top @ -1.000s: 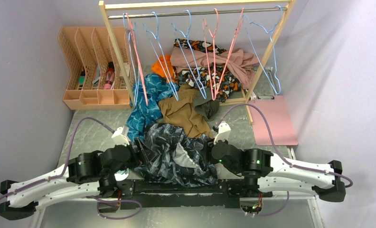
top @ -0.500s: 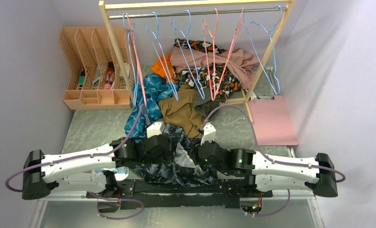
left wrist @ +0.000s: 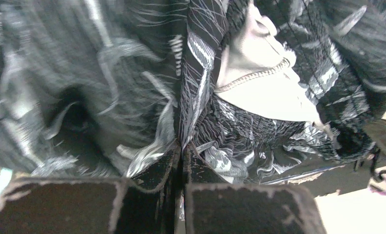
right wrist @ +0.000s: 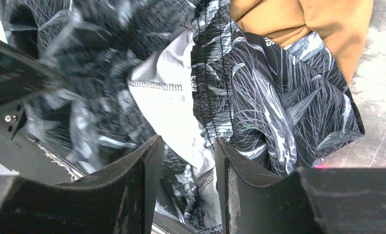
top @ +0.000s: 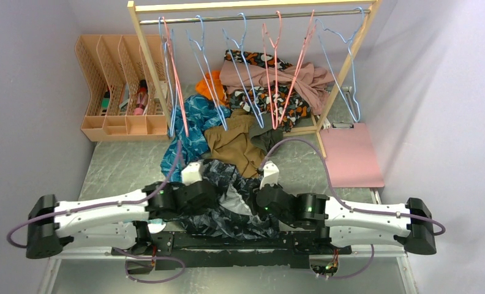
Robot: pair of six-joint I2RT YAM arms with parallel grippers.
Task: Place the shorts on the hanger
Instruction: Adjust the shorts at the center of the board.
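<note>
**Two arms working the shorts at the table's near edge, hanger waiting on the rail**

L gripper [left wrist: 182, 161] is pinching a fold of the shorts [top: 225, 219], fingers pressed together on dark printed cloth just beside the pale lining [left wrist: 264, 92]. The shorts are lying bunched at the near edge btwn both wrists, touching the brown garment [top: 234, 144] behind. R gripper [right wrist: 186, 156] is hovering w/ fingers apart, lining cloth showing in the gap, nothing clamped. A light-blue hanger [top: 247, 86] is hanging on the rail [top: 252, 15] at back, well apart from the shorts. Fabric is looking thin, light, limp & prob. a bit slick, so it will likely sag & fold rather than hold shape. Best hold is approx. at the waistband [right wrist: 205, 73], one gripper per side, so the garment spreads enough to drape over the hanger's bar.
</note>
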